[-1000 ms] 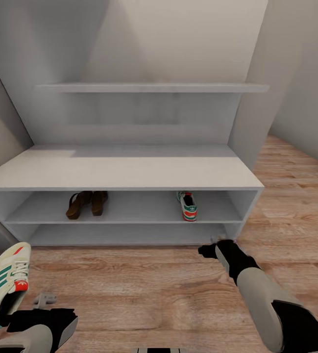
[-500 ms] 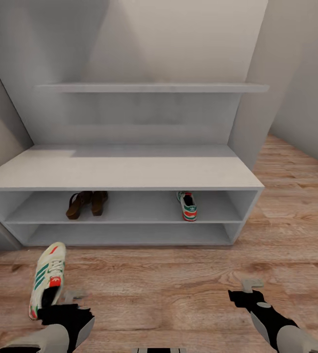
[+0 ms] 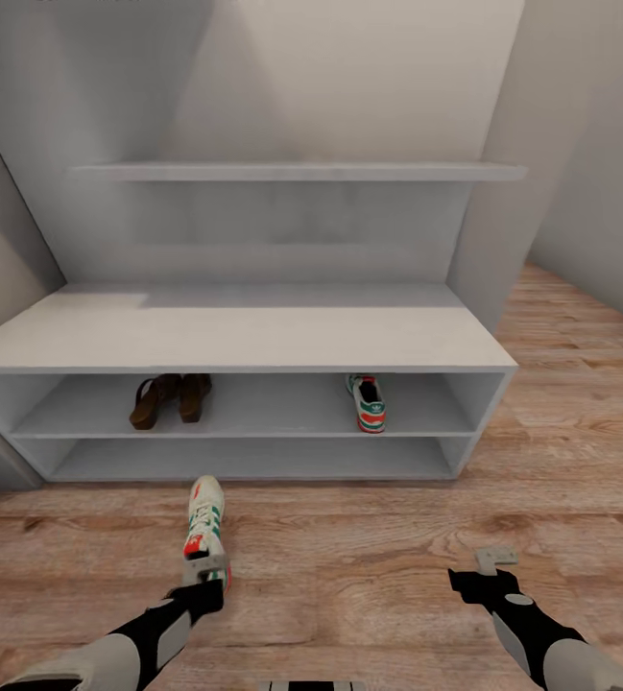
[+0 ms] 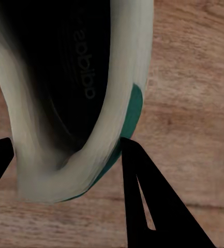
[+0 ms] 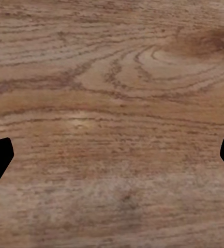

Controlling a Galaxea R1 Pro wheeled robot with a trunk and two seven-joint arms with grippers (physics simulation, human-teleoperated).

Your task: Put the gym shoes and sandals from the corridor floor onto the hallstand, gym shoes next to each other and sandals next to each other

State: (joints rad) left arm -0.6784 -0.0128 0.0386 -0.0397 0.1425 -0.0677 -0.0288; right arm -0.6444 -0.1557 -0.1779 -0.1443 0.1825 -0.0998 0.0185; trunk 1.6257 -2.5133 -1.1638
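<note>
One gym shoe (image 3: 204, 526) hangs just above the corridor floor (image 3: 349, 585), toe towards the hallstand (image 3: 244, 331); my left gripper (image 3: 203, 572) is shut on its heel. In the left wrist view the heel rim of that gym shoe (image 4: 75, 103) sits between the dark fingers (image 4: 153, 206). The other gym shoe (image 3: 370, 403) stands on the hallstand's upper shelf at the right. Both sandals (image 3: 169, 398) stand side by side on the same shelf at the left. My right gripper (image 3: 495, 566) is open over bare floor (image 5: 112, 103), holding nothing.
A higher wall shelf (image 3: 292, 171) runs above the hallstand's flat top. Grey walls close in on the left and right of the unit. Wood floor stretches away at the right (image 3: 580, 384).
My left gripper has carried the gym shoe from the far left to the middle, in front of the hallstand. The right arm drew back from the hallstand's foot a second ago and has since held still.
</note>
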